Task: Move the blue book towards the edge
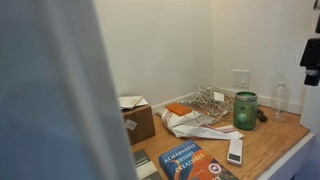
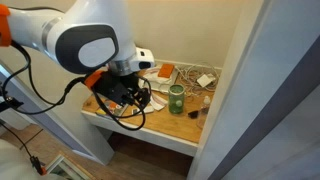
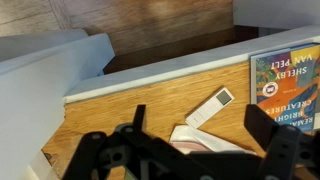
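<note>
Trouble ahead, I reckon: my pincer [image 3: 198, 118] hangs spread and empty above the table [image 3: 110, 130], the flat bright-blue paperback book [image 3: 285, 85] out beyond one finger. A small white plastic bar [image 3: 210, 108] lies just beneath; a careless sweep toward the pale whitish edge [image 3: 160, 82] could drag it too.

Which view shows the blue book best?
The wrist view: the blue book is close and its title lettering is readable, though the right edge of the picture crops it. In an exterior view the blue book is smaller and cut off at the bottom. In an exterior view the robot arm hides it.
</note>
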